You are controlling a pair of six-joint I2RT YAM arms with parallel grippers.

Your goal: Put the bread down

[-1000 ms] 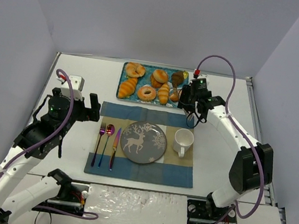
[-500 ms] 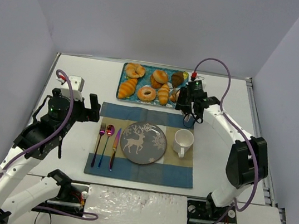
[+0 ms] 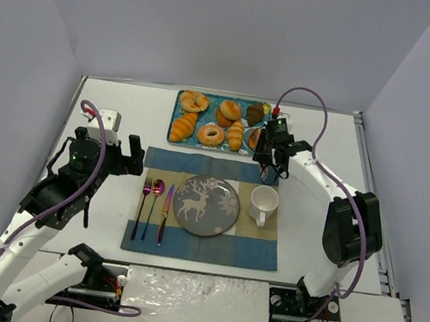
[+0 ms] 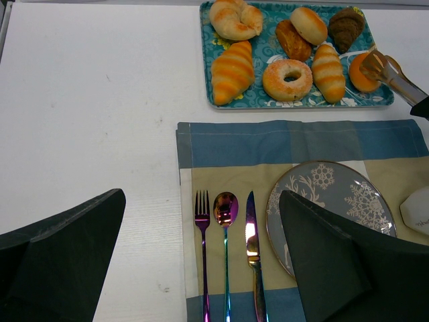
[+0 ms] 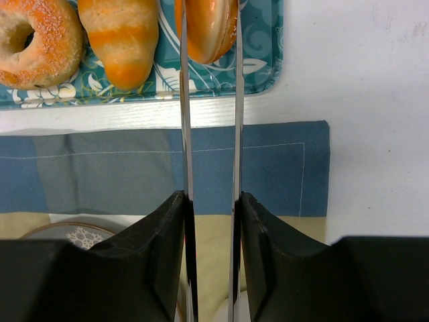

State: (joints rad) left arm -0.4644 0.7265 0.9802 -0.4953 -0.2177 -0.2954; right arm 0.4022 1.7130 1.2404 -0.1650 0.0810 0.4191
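Right wrist: right hand grips the bread near the tray corner.

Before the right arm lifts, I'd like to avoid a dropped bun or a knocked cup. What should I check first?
1. Right end effector shut on the bread, one blade on each side: ok.
2. Bread raised off the tray: cannot tell.
3. Striped roll apart from the blades: ok.
4. Plate bare, ready to receive: ok.
5. Mug stands right beside the plate; clearance on the way: cannot tell.
6. Left end effector open, far from the tray: ok.
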